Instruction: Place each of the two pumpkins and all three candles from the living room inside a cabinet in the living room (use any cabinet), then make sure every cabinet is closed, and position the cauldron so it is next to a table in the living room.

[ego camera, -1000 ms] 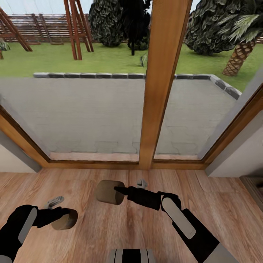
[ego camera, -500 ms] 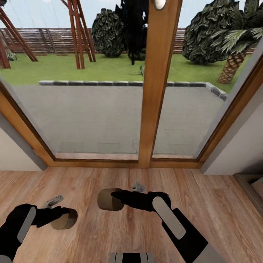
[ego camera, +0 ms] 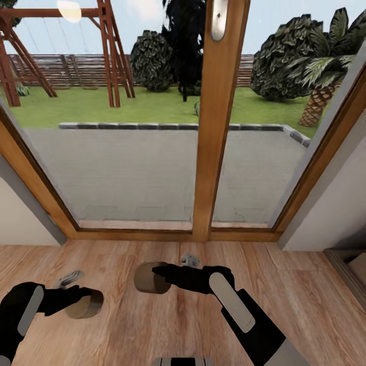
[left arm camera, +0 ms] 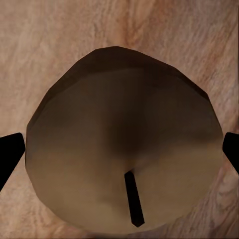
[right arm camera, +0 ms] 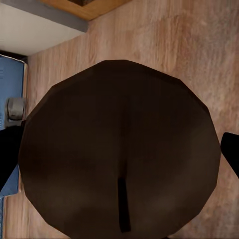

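Two candles ride above the wooden floor (ego camera: 152, 325), one (ego camera: 85, 306) clamped in the left gripper (ego camera: 84, 300), the other (ego camera: 150, 277) clamped in the right gripper (ego camera: 157, 274), just as a second ago. Against the earlier pictures, the glass door (ego camera: 218, 127) shows more sky and its handle (ego camera: 219, 19), so the camera has tilted up.

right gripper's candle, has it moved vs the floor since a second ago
Yes. The whole head view shifted, so the camera moved. The candle sits clamped in the right gripper above the wooden floor, at much the same spot in the picture.
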{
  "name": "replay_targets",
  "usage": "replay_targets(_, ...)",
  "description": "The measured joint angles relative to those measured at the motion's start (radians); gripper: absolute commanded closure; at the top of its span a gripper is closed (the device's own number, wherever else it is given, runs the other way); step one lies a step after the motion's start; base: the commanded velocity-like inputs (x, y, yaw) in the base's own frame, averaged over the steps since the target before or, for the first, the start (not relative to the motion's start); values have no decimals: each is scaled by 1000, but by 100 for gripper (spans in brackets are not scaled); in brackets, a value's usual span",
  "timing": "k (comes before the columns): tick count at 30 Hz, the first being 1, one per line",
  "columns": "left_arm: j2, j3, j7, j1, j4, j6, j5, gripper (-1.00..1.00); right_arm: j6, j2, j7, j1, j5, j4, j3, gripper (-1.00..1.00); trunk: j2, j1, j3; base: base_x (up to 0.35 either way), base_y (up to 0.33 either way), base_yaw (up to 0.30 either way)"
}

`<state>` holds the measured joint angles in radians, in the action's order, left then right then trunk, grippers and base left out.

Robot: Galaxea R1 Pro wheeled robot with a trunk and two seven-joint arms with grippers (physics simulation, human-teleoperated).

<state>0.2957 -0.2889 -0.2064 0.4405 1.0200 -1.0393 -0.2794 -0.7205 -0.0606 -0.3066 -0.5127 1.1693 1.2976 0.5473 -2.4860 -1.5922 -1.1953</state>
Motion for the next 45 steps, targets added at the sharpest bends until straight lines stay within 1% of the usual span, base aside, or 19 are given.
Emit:
replay_targets(2, 5, -13, 0, 0, 0, -1, 3, 100, 2, 0, 0, 0, 1, 10, -1, 100, 14, 8, 6, 0, 0, 0)
replay_targets(3, 6, -18, 0, 0, 0, -2, -2, 100, 3, 0, 0, 0, 1, 20, -1, 100, 21, 11, 9, 0, 0, -26)
replay_targets(5, 8, -23, 0, 0, 0, -2, 2, 100, 5, 1, -1, 0, 3, 39, -1, 100, 35, 19, 16, 0, 0, -132)
replay_targets(7, 9, -26, 0, 0, 0, -2, -2, 100, 4, 1, 0, 0, 1, 48, -1, 100, 49, 27, 22, 0, 0, -215)
replay_targets(11, 9, -26, 0, 0, 0, -2, -4, 100, 0, 1, -1, 0, -1, 52, 0, 100, 77, 42, 34, -74, 0, -255)
replay_targets(19, 9, -27, 0, 0, 0, -2, -2, 100, 1, 1, 4, 0, -1, 53, -2, 100, 133, 73, 59, -237, 0, -205)
replay_targets(36, 10, -27, 0, 0, 0, -2, -2, 100, -1, 0, 0, 0, 0, 52, 6, 100, 252, 138, 113, -15, 0, -235)
replay_targets(45, 10, -27, 0, 0, 0, -2, -1, 100, -1, 0, 2, 0, -1, 50, 6, 100, 315, 172, 141, -186, 0, -227)
